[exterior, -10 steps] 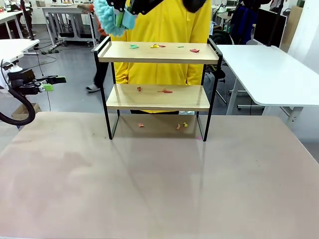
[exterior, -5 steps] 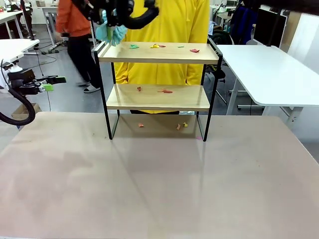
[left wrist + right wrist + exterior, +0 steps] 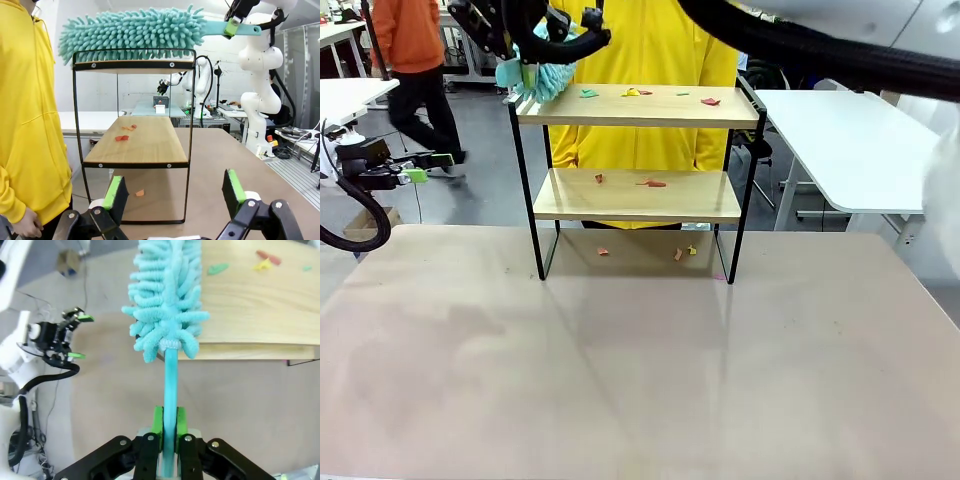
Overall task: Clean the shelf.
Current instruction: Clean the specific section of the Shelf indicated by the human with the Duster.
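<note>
Your right fingers [image 3: 158, 421], clamped on the fluffy teal duster [image 3: 542, 78], have lowered it to the black-framed wooden shelf [image 3: 640, 118]'s top-left end. The coloured scraps [image 3: 710, 101] are still unswept; your left fingers [image 3: 114, 192] stand open.

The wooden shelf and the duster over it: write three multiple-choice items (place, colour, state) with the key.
1. Where is the head of the fluffy teal microfibre duster?
A. On the lower board.
B. Over the left end of the top board of the two-tier wooden shelf with the black metal frame.
C. On the table.

2. What colour is the person's long-sleeved top?
A. Yellow.
B. Blue.
C. White.

3. How is the right claw?
A. Open, empty.
B. Shut on nothing.
C. Shut on the duster's handle.

1 B: its fronds overhang that end.
2 A: yellow shows behind the shelf.
3 C: green pads squeeze the teal handle.
</note>
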